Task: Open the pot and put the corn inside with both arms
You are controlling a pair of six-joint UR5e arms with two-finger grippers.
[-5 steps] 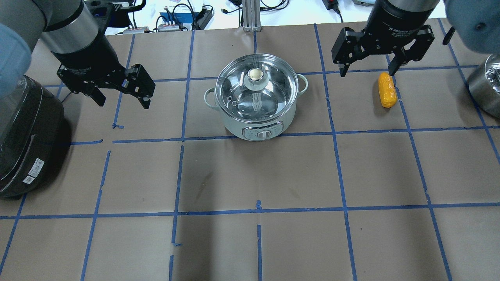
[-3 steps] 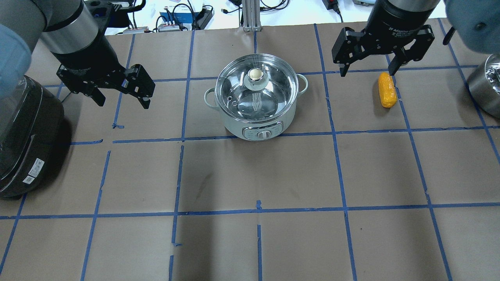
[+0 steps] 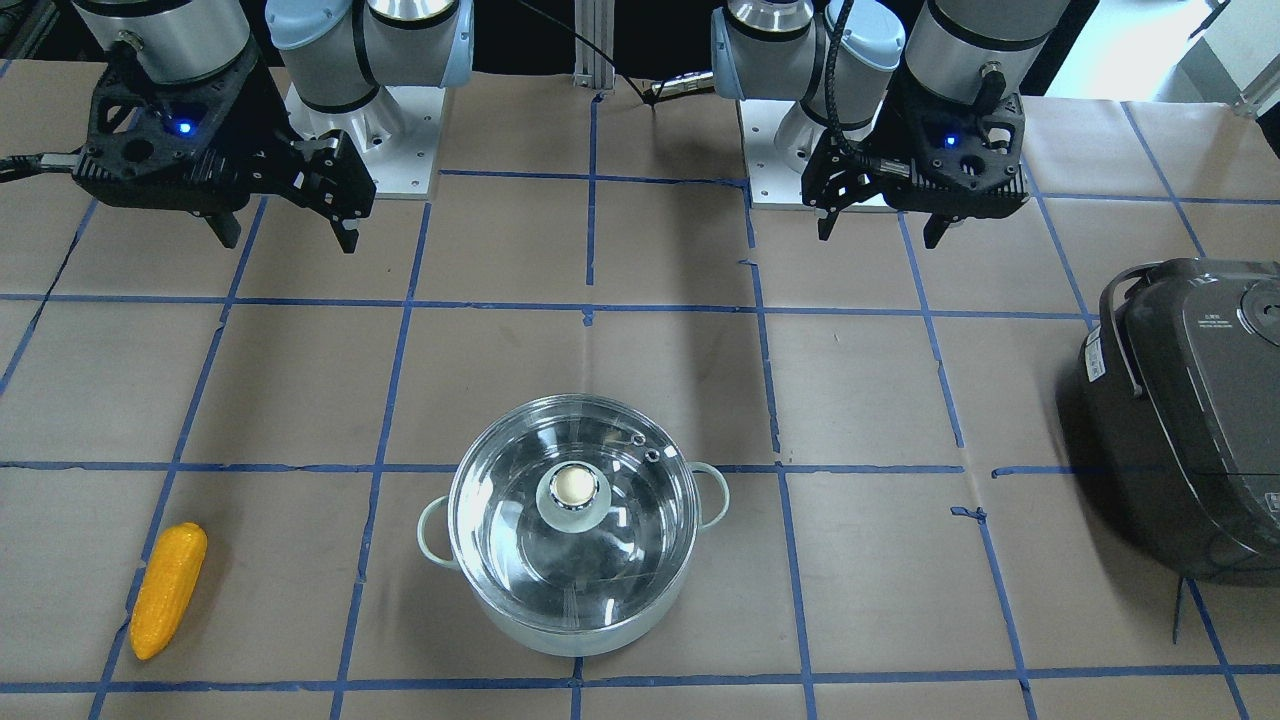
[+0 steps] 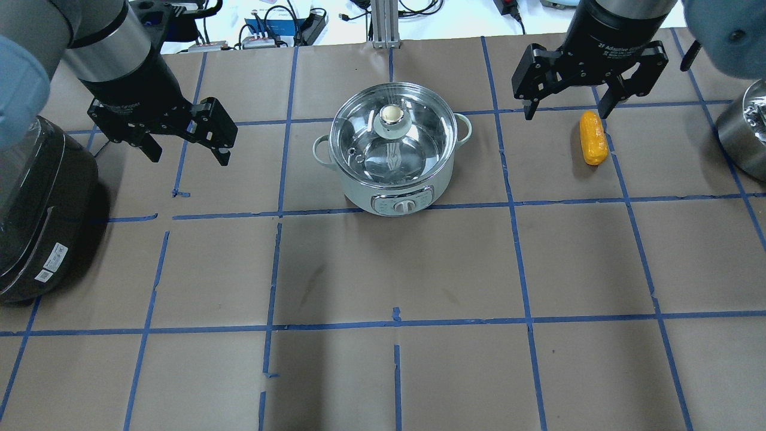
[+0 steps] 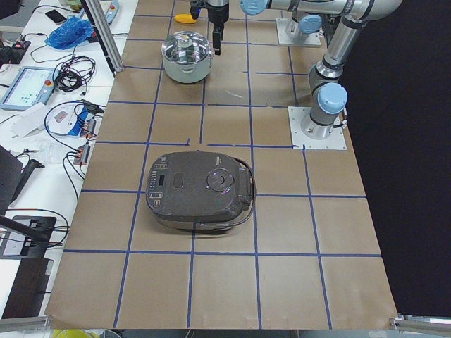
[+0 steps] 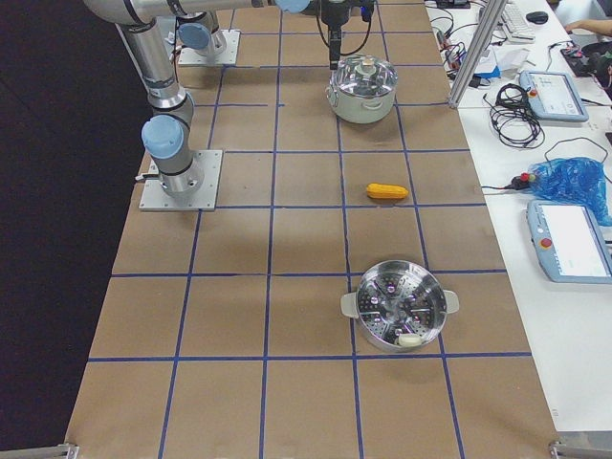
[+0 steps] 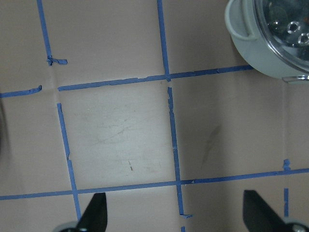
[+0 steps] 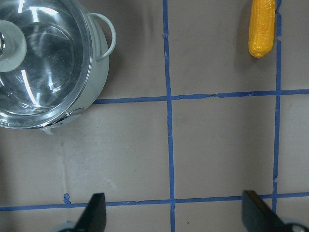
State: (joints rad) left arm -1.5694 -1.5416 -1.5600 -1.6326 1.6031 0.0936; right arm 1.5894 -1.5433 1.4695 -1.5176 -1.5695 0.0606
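The mint-white pot (image 4: 395,149) stands at mid table with its glass lid and round knob (image 4: 392,115) on; it also shows in the front view (image 3: 575,540) and the right wrist view (image 8: 43,67). The yellow corn (image 4: 593,138) lies on the paper to the pot's right, also in the front view (image 3: 167,589) and the right wrist view (image 8: 261,28). My left gripper (image 4: 185,157) hangs open and empty left of the pot. My right gripper (image 4: 565,112) hangs open and empty high up, in front of and left of the corn.
A dark grey rice cooker (image 4: 36,209) stands at the left edge, close to my left arm. A steel steamer pot (image 4: 742,131) stands at the right edge, also in the right side view (image 6: 400,306). Cables and boxes lie beyond the far table edge.
My right gripper has barely moved. The left arm, the pot and the corn have not moved.
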